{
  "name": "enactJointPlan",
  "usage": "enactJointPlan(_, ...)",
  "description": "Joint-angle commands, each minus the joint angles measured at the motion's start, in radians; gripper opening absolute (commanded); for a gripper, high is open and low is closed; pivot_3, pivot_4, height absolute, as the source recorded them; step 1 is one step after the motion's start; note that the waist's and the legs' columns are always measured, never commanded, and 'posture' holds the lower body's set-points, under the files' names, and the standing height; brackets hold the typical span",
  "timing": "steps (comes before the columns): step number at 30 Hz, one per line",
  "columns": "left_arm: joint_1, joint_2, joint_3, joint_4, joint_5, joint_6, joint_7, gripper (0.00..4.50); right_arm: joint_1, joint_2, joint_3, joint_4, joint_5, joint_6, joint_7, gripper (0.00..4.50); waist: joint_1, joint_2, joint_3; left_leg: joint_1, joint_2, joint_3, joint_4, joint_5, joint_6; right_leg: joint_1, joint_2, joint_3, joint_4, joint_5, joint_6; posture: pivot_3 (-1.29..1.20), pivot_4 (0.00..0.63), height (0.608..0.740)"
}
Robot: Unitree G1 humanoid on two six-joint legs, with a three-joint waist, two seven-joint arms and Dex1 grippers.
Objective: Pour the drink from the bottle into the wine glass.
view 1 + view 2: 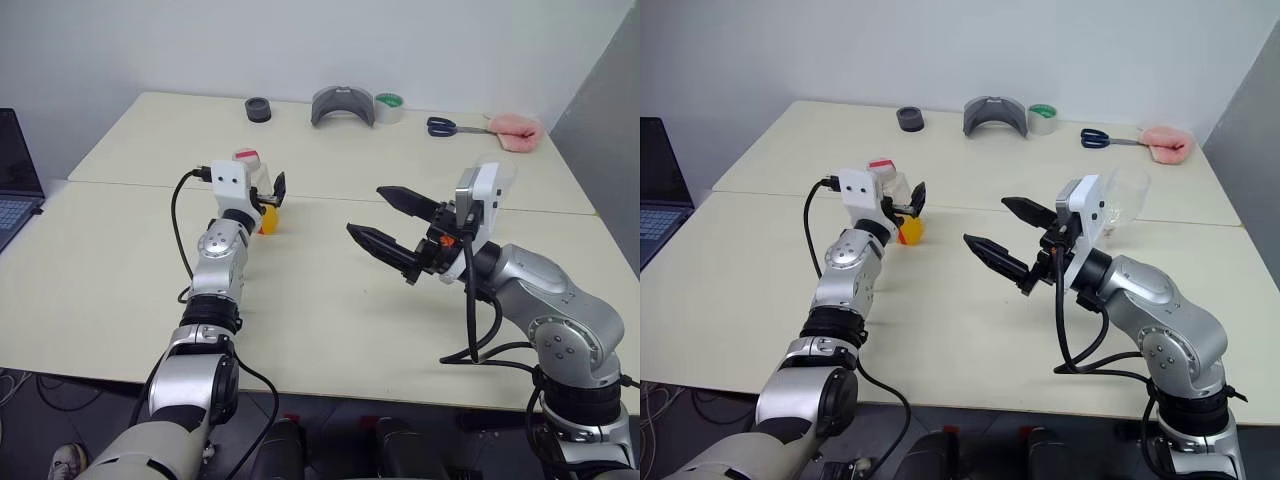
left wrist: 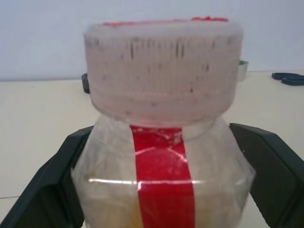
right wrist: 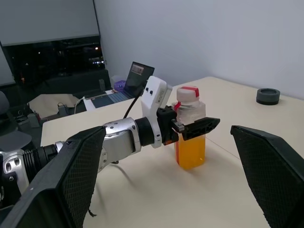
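Left gripper [image 3: 192,127] level, jaws astride bottle [image 3: 190,134].

We are looking at a pale cream bench [image 1: 330,330] sitting against a plain white wall [image 1: 300,40], with a laptop [image 1: 15,175] lying far left.
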Motion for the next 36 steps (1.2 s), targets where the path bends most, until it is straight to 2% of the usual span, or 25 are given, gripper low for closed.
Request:
enactJointPlan(1, -0.037, 0.002, 0.001, -0.001, 0.000, -0.025, -0.007, 4.46, -0.022, 0.004, -0.005, -0.019, 0.001, -0.024, -0.002, 4.50, 0.000, 0.000, 0.000, 0.000, 0.000, 0.000, 0.000, 0.000, 0.000, 0.000, 0.000, 0.000, 0.000, 0.000, 0.000, 0.00, 0.150, 0.740)
enactJointPlan(9, -0.049, 0.005, 0.002, 0.023, 0.002, -0.037, -0.009, 4.46, -0.024, 0.006, -0.002, -0.016, -0.004, -0.029, -0.004, 4.50, 0.000, 0.000, 0.000, 0.000, 0.000, 0.000, 0.000, 0.000, 0.000, 0.000, 0.000, 0.000, 0.000, 0.000, 0.000, 0.00, 0.150, 0.740)
enactJointPlan(12, -0.053, 0.009, 0.002, 0.029, 0.005, -0.042, -0.008, 3.83, -0.025, 0.007, -0.001, -0.014, -0.007, -0.034, -0.005, 4.50, 0.000, 0.000, 0.000, 0.000, 0.000, 0.000, 0.000, 0.000, 0.000, 0.000, 0.000, -0.001, 0.000, 0.000, 0.000, 0.00, 0.150, 0.740)
enactJointPlan(17, -0.051, 0.013, 0.004, 0.027, 0.004, -0.045, -0.007, 2.24, -0.027, 0.007, 0.000, -0.012, -0.008, -0.036, -0.005, 4.50, 0.000, 0.000, 0.000, 0.000, 0.000, -0.001, 0.000, 0.000, 0.000, 0.000, 0.000, -0.001, 0.001, 0.000, 0.000, 0.00, 0.150, 0.740)
enactJointPlan(19, -0.049, 0.015, 0.006, 0.025, 0.003, -0.045, -0.006, 1.78, -0.028, 0.008, 0.001, -0.011, -0.010, -0.036, -0.004, 4.50, 0.001, 0.000, 0.000, 0.000, 0.000, -0.001, 0.000, 0.000, 0.000, 0.000, 0.000, -0.001, 0.000, 0.000, 0.000, 0.00, 0.150, 0.740)
enactJointPlan(24, -0.015, 0.015, 0.004, -0.040, -0.001, -0.011, 0.001, 1.72, -0.025, 0.005, 0.009, -0.008, -0.027, -0.036, -0.005, 4.50, 0.000, 0.000, 0.000, 0.000, 0.000, 0.000, 0.000, 0.000, 0.000, 0.000, 0.000, -0.001, 0.001, 0.000, 0.000, 0.00, 0.150, 0.740)
enactJointPlan(28, 0.032, 0.004, -0.035, -0.217, -0.016, 0.117, -0.046, 1.72, -0.045, -0.004, 0.028, 0.025, -0.097, -0.044, -0.022, 4.50, 0.000, 0.000, 0.000, 0.000, 0.000, 0.000, 0.000, 0.000, 0.000, 0.000, 0.000, 0.000, 0.001, 0.000, 0.000, 0.00, 0.150, 0.740)
enactJointPlan(36, 0.083, 0.031, -0.172, -0.529, -0.084, 0.375, -0.310, 1.72, -0.167, 0.002, 0.007, 0.163, -0.125, -0.040, -0.022, 4.50, 0.003, 0.000, 0.000, 0.000, 0.000, -0.001, 0.001, 0.000, 0.000, -0.001, -0.001, -0.001, 0.003, 0.000, 0.000, 0.00, 0.150, 0.740)
